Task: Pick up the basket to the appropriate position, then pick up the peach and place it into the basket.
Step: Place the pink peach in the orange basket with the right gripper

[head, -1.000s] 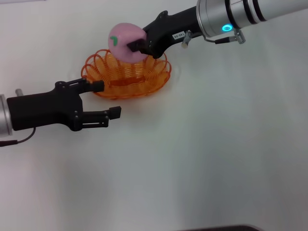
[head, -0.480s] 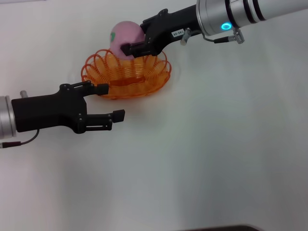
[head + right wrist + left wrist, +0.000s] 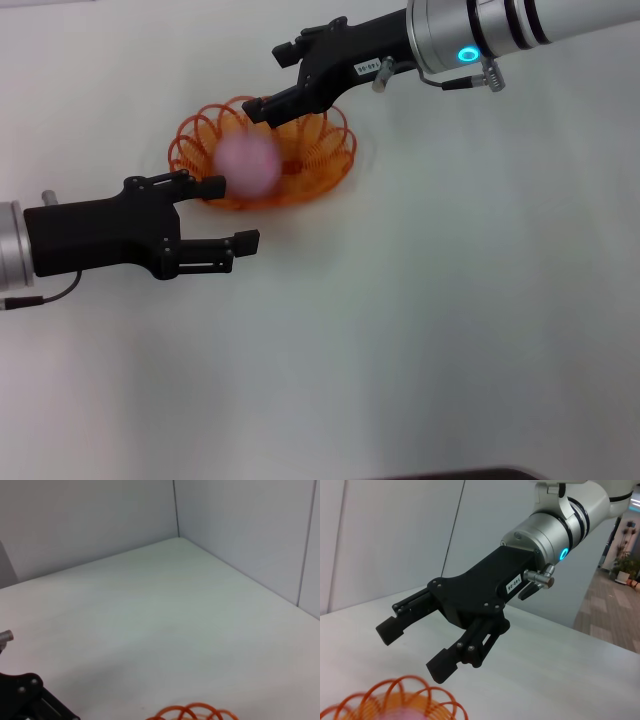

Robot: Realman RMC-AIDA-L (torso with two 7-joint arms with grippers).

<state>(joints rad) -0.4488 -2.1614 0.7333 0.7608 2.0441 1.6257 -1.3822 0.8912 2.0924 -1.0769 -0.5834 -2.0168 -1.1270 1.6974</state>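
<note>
The orange wire basket (image 3: 300,165) sits on the white table at the back. The pink peach (image 3: 248,165) appears blurred over the basket's left half, free of any gripper. Above it my right gripper (image 3: 268,80) stands open with nothing between its fingers; the left wrist view shows it (image 3: 412,650) spread wide over the basket rim (image 3: 400,700). My left gripper (image 3: 232,212) is open just in front of the basket's near-left side, one fingertip (image 3: 213,185) close to the rim. A bit of the rim (image 3: 195,712) also shows in the right wrist view.
The white table (image 3: 420,320) stretches wide in front and to the right. Light grey walls (image 3: 100,520) meet in a corner behind the table.
My right gripper has opened. The peach has left its fingers and dropped towards the basket's left side. The left arm has stayed put over the last half second.
</note>
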